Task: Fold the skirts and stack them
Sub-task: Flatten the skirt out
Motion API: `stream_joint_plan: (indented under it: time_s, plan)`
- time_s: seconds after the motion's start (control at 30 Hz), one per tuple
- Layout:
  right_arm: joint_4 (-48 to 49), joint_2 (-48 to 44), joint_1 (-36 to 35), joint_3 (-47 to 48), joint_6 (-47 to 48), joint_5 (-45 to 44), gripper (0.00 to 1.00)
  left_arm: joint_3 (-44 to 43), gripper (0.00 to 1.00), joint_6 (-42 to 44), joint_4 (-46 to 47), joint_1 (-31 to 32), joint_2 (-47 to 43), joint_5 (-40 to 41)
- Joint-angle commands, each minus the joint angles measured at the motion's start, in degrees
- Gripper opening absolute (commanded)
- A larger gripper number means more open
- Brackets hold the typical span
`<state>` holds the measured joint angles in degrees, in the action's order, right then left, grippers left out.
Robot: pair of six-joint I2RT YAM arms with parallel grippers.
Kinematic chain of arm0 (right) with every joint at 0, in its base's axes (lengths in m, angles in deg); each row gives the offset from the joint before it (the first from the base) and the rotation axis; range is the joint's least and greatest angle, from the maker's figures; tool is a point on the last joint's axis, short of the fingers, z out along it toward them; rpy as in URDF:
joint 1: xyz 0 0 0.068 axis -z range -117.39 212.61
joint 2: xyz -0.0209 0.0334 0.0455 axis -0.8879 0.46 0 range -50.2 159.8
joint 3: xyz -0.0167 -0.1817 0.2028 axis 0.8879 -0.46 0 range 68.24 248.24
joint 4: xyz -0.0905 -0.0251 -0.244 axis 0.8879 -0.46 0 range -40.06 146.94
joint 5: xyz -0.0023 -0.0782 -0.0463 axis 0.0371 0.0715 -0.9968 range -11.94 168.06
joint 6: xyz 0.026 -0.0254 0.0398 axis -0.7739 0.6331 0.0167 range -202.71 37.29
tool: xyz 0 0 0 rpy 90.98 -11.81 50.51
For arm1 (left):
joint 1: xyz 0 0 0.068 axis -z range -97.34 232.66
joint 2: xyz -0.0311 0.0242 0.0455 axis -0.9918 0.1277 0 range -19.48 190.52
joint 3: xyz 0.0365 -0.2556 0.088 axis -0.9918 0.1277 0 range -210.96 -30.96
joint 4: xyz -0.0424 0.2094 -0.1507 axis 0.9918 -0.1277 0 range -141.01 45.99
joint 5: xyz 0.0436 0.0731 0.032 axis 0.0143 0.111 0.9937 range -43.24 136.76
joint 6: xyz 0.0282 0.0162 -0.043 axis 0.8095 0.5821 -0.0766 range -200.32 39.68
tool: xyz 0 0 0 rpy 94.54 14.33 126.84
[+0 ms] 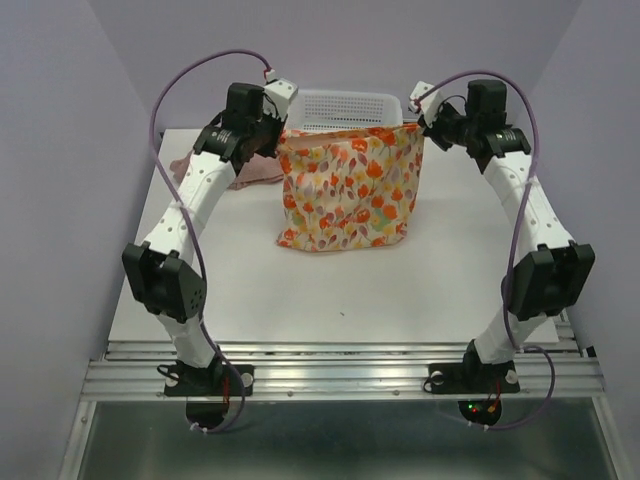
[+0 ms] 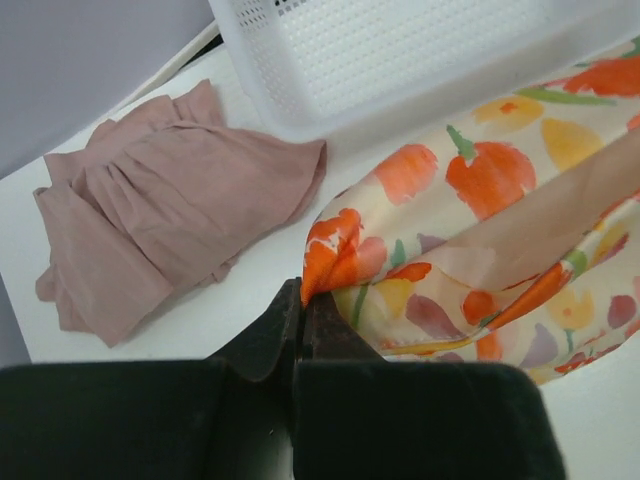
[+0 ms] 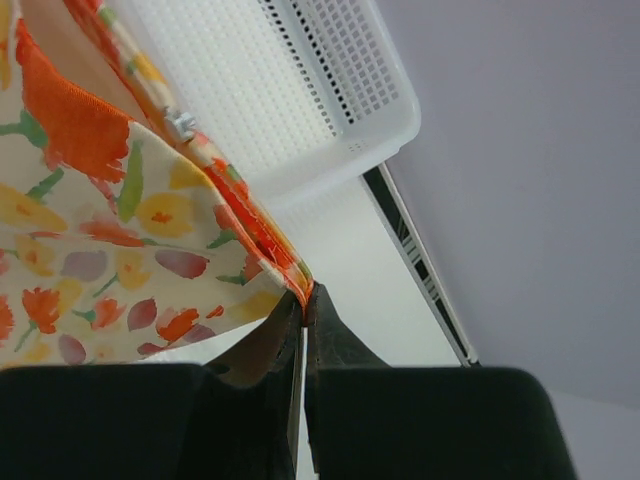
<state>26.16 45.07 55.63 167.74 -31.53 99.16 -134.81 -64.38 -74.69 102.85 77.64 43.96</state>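
The cream skirt [image 1: 348,190], printed with orange, red and yellow flowers, hangs spread out flat between the two arms above the middle of the table [image 1: 330,300]. It is held by its two top corners. Its top edge is stretched nearly straight, the sides fall loose, and I can't tell whether the bottom hem touches the table. The left hand [image 2: 301,300] is clenched on one orange corner, and the right hand [image 3: 304,300] is pinched tight on the orange-edged corner opposite. From both wrist cameras most of the cloth runs out of view. The pink skirt [image 2: 170,210] lies crumpled and ruffled on the table at the far left, and from above the left arm covers most of it. Behind the raised skirt, the white mesh basket [image 1: 345,108] shows only its far part.
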Motion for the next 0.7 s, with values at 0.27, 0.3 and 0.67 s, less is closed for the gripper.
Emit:
stream_joint_plan:
  time_s: [0.27, 0.3, 0.67]
  plan:
    - [3.5, -2.7, 2.5, 18.3, -0.6, 2.6, 0.01, -19.5, 0.00, -2.9, -4.6, -5.3, -2.8, -0.3]
    - [3.4, -4.7, 2.5, 13.7, 1.2, 3.5, 0.01, -15.5, 0.00, -2.1, -3.4, -5.3, -7.8, -1.6]
    - [-21.0, -42.3, 2.5, -36.0, 37.5, 8.6, 1.00, 32.5, 0.98, 21.7, -13.5, -5.3, -41.5, -21.4]
